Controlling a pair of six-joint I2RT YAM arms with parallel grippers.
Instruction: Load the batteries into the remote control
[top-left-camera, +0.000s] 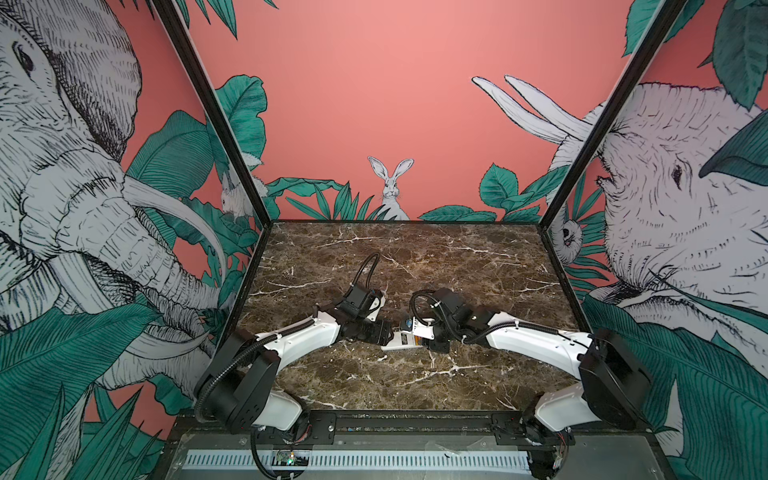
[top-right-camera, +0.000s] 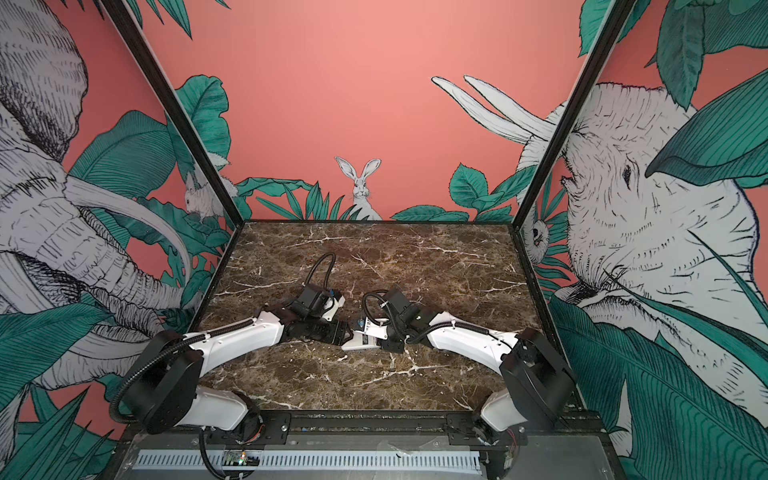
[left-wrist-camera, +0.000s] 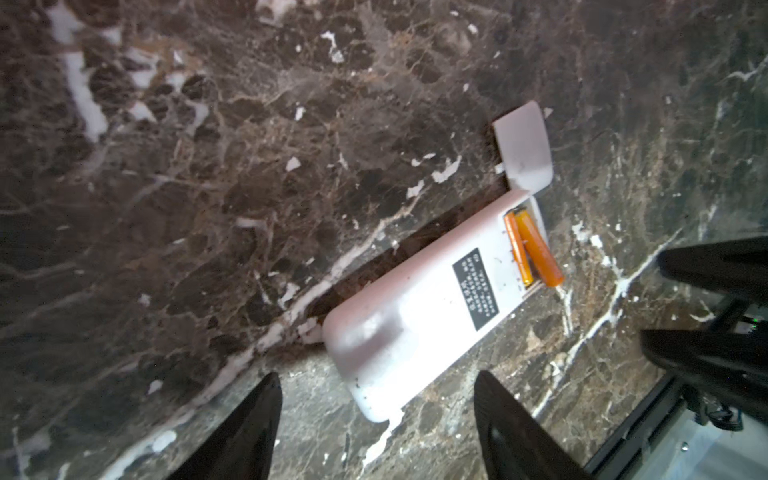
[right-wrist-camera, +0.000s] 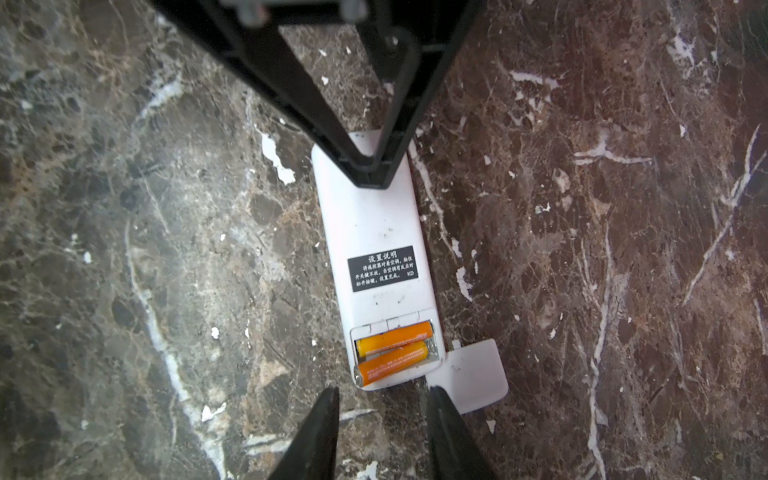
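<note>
The batteries (right-wrist-camera: 392, 349), two orange cylinders, lay side by side in the open bay at one end of the remote control (right-wrist-camera: 378, 224). The inner one sat level, while the outer one rode askew with one end over the bay's edge, so seating appeared unfinished. The remote control rested back-up on the counter (right-wrist-camera: 166, 249), its dark label (right-wrist-camera: 382, 268) showing, and the detached cover (right-wrist-camera: 469, 376) lay on the counter just beside that same end. Judged from form, the batteries were light, rigid, smooth and apt to roll, best pressed down at the raised end or pinched across the middle. The handset was a light, stiff plastic shell likely to slide on polished stone, best held across its long edges. The right gripper (right-wrist-camera: 384, 392) hovered just beside the battery end, jaws partly apart and empty. The left gripper (left-wrist-camera: 376, 376) stood at the opposite end, jaws spread wide with that end between them; contact could not be told. In both top views the remote control lay between the two grippers.
</note>
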